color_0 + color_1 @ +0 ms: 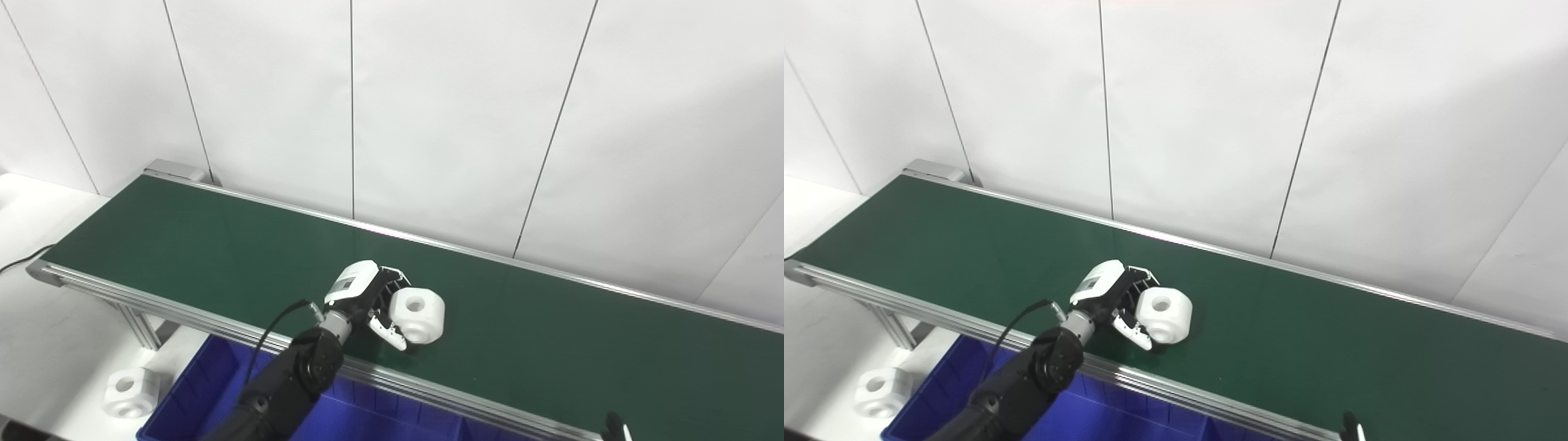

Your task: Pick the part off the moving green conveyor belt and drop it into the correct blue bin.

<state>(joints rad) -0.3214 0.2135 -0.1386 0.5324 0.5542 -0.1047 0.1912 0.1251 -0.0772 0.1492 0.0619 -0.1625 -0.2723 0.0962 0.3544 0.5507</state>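
Note:
A white chunky part with a round hole in its top lies on the green conveyor belt, near the belt's front edge. My left hand reaches over the front rail and is closed around the part's left side, with fingers behind it and the thumb in front. The part appears to rest on the belt. The same grasp shows in the right eye view. Only a dark tip of my right hand shows at the bottom edge.
A blue bin stands below the belt's front rail, under my left arm. Another white part lies on the white table at the lower left. A white panelled wall runs behind the belt.

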